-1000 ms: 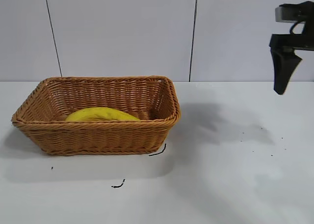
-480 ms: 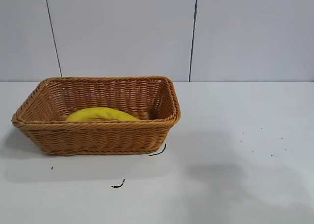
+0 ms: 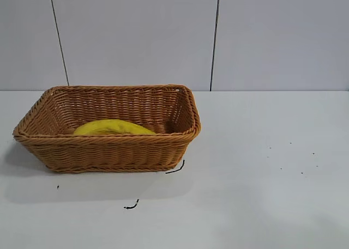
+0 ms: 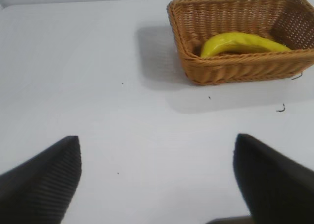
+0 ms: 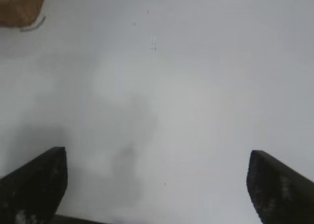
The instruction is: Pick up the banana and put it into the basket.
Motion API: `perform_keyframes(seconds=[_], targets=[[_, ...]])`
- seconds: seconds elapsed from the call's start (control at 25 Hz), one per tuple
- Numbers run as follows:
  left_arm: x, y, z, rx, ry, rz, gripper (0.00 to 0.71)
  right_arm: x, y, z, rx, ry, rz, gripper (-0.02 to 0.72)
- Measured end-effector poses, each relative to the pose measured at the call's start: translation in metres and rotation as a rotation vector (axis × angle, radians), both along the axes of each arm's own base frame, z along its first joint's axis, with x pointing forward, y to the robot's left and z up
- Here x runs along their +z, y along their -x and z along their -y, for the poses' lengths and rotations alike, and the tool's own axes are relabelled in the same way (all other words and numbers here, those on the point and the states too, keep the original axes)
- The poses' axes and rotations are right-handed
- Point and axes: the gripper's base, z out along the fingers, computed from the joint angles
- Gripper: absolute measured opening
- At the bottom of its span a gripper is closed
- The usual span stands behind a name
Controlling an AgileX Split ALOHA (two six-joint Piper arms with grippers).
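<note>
Gone from the outside view now is my right gripper, jaws spread wide, empty. Left gripper hangs parked, released too. Banana lies inside the basket near the worktop's left edge; I should simply finish withdrawing clear.

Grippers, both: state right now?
Left gripper: open, empty, over bare table.
Right gripper: open, empty, over bare table.

No readable text, label, brand or number shows anywhere.
</note>
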Motion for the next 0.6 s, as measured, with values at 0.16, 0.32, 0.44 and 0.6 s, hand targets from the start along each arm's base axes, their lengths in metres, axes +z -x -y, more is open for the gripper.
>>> perform_keyframes(seconds=[0.16, 0.32, 0.44, 0.6], targets=[[0.0000, 0.0000, 0.0000, 0.000, 0.000, 0.000, 0.635, 0.0001, 0.0009, -0.0003, 0.002, -0.003, 0.007, 0.678], [0.0000, 0.0000, 0.0000, 0.000, 0.000, 0.000, 0.635, 0.0001, 0.0009, -0.0003, 0.002, -0.002, 0.007, 0.678], [0.0000, 0.0000, 0.0000, 0.000, 0.000, 0.000, 0.635, 0.0001, 0.0009, -0.0005, 0.004, -0.005, 0.007, 0.678], [0.0000, 0.0000, 0.0000, 0.000, 0.000, 0.000, 0.635, 0.0001, 0.0009, -0.0008, 0.006, -0.008, 0.007, 0.678]])
